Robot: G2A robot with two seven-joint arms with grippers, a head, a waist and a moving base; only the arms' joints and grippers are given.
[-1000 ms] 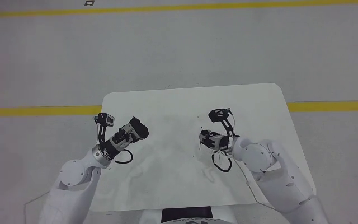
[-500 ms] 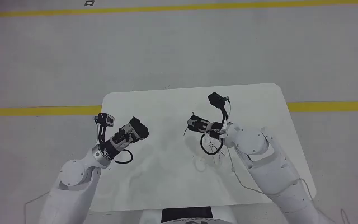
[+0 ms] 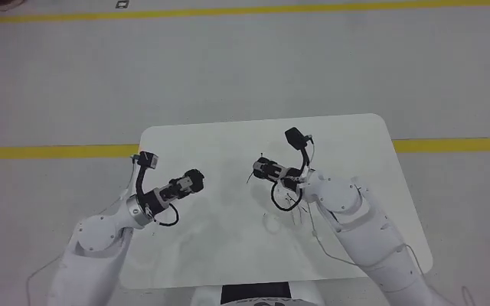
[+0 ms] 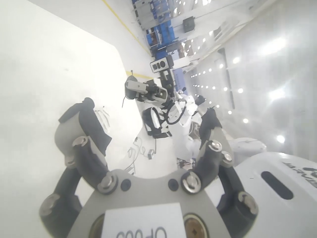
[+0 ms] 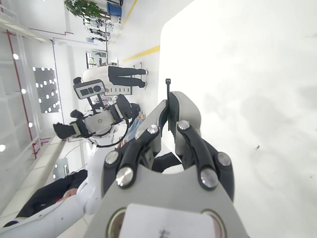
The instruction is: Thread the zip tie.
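Note:
A thin black zip tie [image 5: 168,105] is pinched in my right gripper [image 5: 169,100], which is shut on it; its head [image 5: 168,80] sticks out past the fingertips. In the top view the right gripper [image 3: 260,169] hovers over the middle of the white table [image 3: 344,138], with the tie's tail [image 3: 250,177] hanging toward the left arm. My left gripper [image 4: 148,112] is open with nothing between its fingers. It sits over the table's left part [image 3: 193,181], facing the right gripper [image 4: 133,87] across a gap. The left gripper [image 5: 60,130] also appears farther off in the right wrist view.
The table's rounded far left corner lies fairly near the left gripper. A loop of black cable [image 3: 285,200] hangs under the right wrist. A yellow floor line [image 3: 46,151] runs beyond the table.
My right gripper has carried the zip tie leftward toward the table's middle. The left wrist has turned and its gripper now points at the right one.

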